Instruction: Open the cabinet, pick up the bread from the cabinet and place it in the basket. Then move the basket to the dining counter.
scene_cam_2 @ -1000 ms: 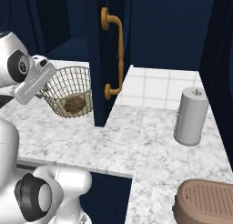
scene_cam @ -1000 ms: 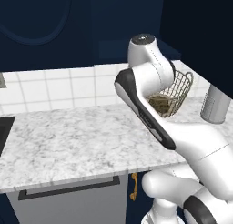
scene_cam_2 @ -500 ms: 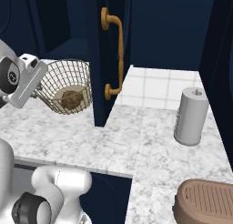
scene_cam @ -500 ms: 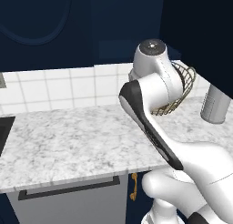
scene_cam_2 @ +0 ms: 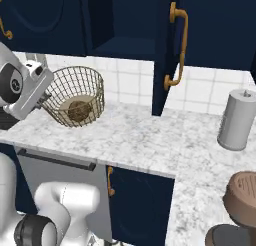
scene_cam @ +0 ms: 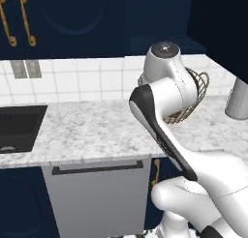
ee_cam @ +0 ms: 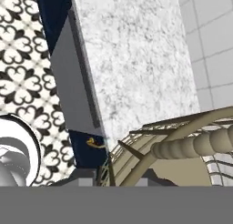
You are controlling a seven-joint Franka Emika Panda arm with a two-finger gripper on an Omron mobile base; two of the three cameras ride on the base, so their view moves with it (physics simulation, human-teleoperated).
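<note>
The basket point(scene_cam_2: 75, 96) hangs tilted just above the marbled surface point(scene_cam_2: 145, 137), the bread point(scene_cam_2: 78, 110) inside. The tool point(scene_cam_2: 46, 97) sits at its rim on the robot's side; its grip is likely pinching the rim, though I cannot tell.

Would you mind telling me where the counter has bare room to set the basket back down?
The widest free patch of counter runs from the sink across to the basket. A second lies between the basket and the grey canister, under the open cabinet door. The right corner is crowded: canister and a brown round thing.
</note>
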